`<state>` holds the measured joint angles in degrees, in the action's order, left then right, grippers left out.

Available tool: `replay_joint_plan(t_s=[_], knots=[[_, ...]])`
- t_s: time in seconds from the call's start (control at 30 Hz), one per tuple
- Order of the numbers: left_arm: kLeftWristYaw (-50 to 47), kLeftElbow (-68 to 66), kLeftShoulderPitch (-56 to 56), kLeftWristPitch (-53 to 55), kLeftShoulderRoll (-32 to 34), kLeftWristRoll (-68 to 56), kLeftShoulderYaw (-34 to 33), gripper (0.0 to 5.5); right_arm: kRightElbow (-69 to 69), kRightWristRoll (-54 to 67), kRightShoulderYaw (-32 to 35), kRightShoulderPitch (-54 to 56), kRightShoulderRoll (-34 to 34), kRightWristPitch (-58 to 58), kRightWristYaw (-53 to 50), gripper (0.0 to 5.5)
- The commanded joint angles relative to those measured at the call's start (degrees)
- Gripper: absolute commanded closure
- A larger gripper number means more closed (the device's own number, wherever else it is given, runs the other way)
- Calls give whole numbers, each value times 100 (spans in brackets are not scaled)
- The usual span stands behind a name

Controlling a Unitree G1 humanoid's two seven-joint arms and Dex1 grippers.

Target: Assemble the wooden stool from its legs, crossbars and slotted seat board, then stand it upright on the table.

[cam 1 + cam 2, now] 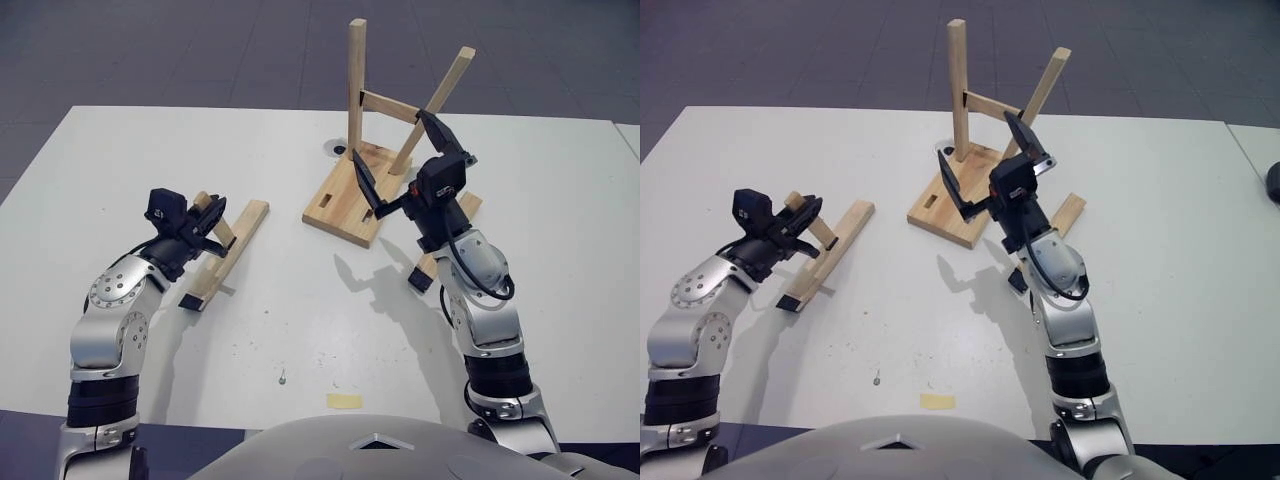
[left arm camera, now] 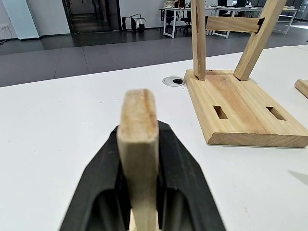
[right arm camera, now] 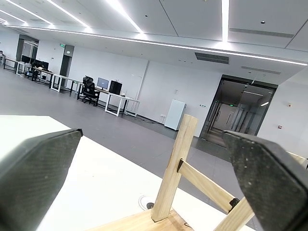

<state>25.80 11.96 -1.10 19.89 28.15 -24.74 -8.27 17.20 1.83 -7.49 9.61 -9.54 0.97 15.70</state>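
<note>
The slotted seat board [image 1: 345,205] lies flat on the table at centre back. Two legs [image 1: 356,85] stand up from it, joined by a crossbar [image 1: 390,106]. My right gripper [image 1: 390,140] hovers open just in front of those legs, above the board's near right edge, with nothing between its pads [image 3: 38,178]. On the left, another leg [image 1: 235,248] with a dark foot lies on the table. My left gripper [image 1: 212,218] is shut on a wooden piece [image 2: 139,144] next to that leg. A further leg [image 1: 445,245] lies on the table under my right arm.
The white table [image 1: 300,330] has a round cable hole [image 1: 335,148] behind the seat board. A strip of yellow tape [image 1: 344,401] and a small screw [image 1: 283,378] lie near the front edge. Two empty slots [image 2: 221,112] show in the board's near half.
</note>
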Motion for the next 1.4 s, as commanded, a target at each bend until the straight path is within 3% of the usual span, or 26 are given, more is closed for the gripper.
replay_joint_plan(t_s=[0.03, 0.33, 0.63, 0.67, 1.07, 1.23, 1.4], knots=[[76, -556, -447, 142, -22, 351, 236, 508, 83, 33, 1, 43, 21, 85, 11, 10], [-137, -550, -613, 23, -399, 142, 140, 508, 16, 30, 40, 111, 19, 75, 10, 10], [-299, -65, 87, 323, -195, -156, -319, 508, -52, -10, 20, 123, 58, 15, -28, 10], [-345, -19, 174, 360, -190, -174, -372, 472, -59, -15, 17, 123, 63, 7, -32, 10], [-824, 495, 2566, 1204, 370, -1193, -1467, 275, -75, -97, -26, 71, 41, -18, -36, 10], [-840, 536, 3321, 1417, 516, -1205, -1186, 208, -69, -109, -49, 69, 55, -32, -46, 10], [-671, 687, 2617, 1459, 344, -922, -647, 129, -82, -116, -49, 95, 62, -42, -73, 10]])
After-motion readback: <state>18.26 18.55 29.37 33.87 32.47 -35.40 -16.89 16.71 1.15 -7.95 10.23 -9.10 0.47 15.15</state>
